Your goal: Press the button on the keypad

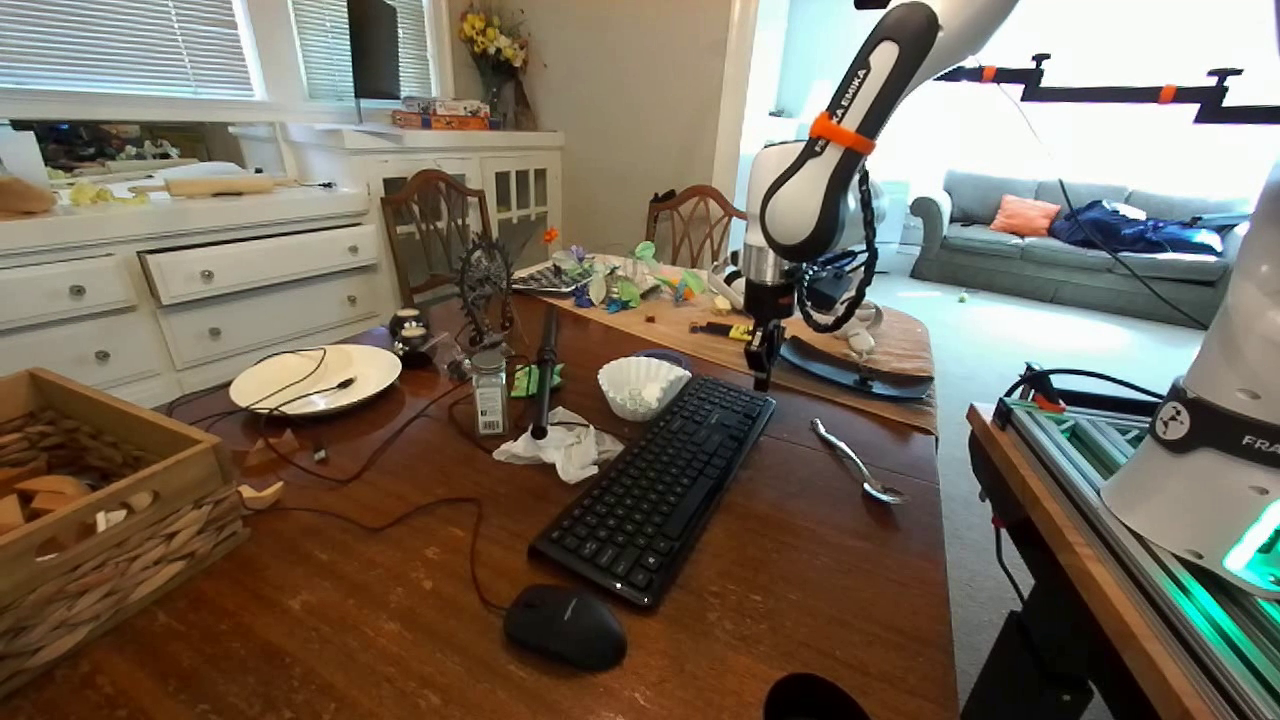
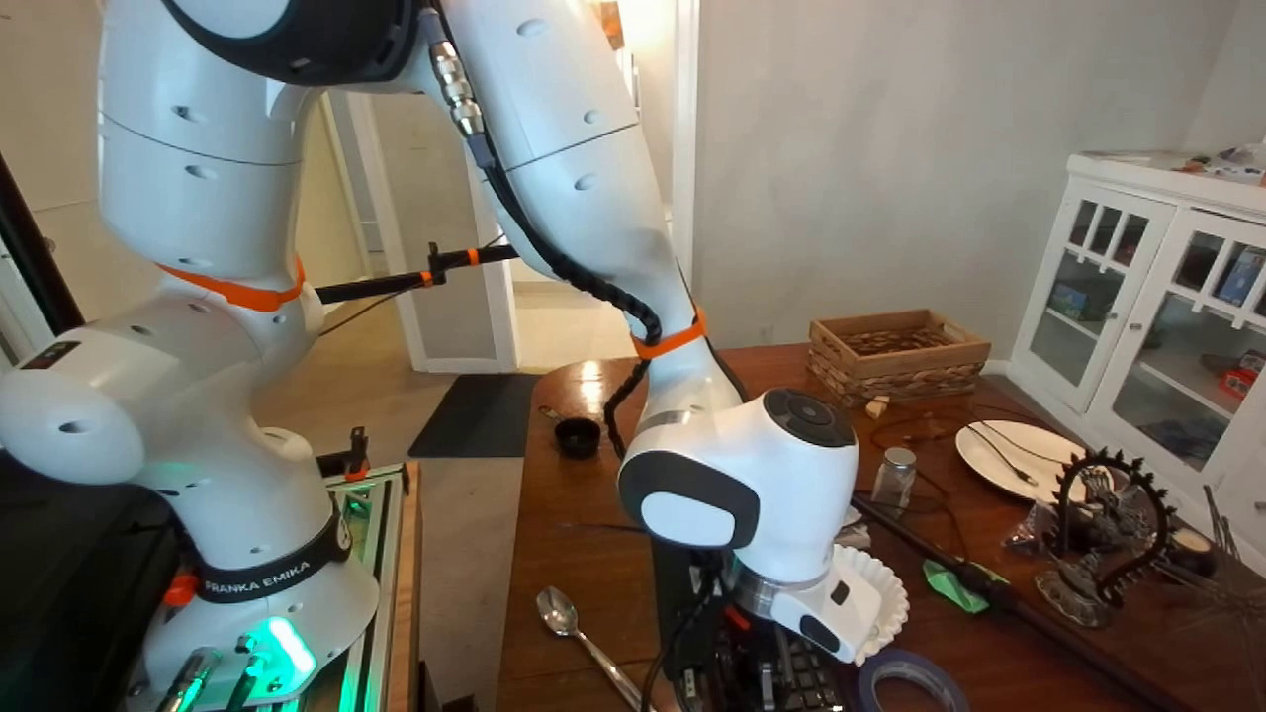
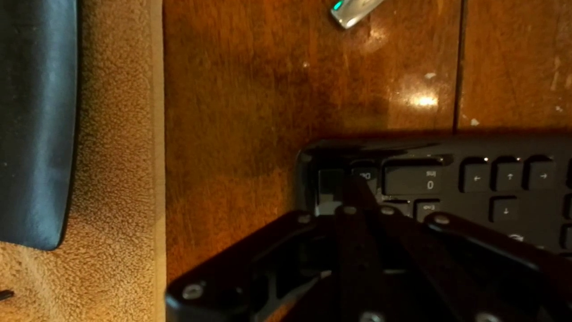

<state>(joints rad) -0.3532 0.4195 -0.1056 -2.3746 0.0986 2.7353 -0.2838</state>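
The keypad point(image 1: 660, 485) is a long flat black keyboard lying on the wooden table. It also shows in an exterior view point(image 2: 809, 682), partly hidden by the arm, and its number-pad end fills the lower right of the wrist view point(image 3: 451, 210). My gripper point(image 1: 762, 380) points down at the keypad's far end corner. In the wrist view the gripper point(image 3: 357, 192) has its fingers together with nothing between them. The tips overlap the corner keys beside the Del key point(image 3: 367, 174). I cannot tell whether they touch a key. The fingers hide the keys beneath them.
A white fluted bowl point(image 1: 640, 388) stands beside the keypad. A spoon point(image 1: 855, 460) lies on the opposite side. A black mouse point(image 1: 565, 627) lies near the keypad's near end. A curved black object point(image 1: 850, 370) lies on a tan towel point(image 3: 116, 134). A wicker basket point(image 1: 110, 540) stands farther off.
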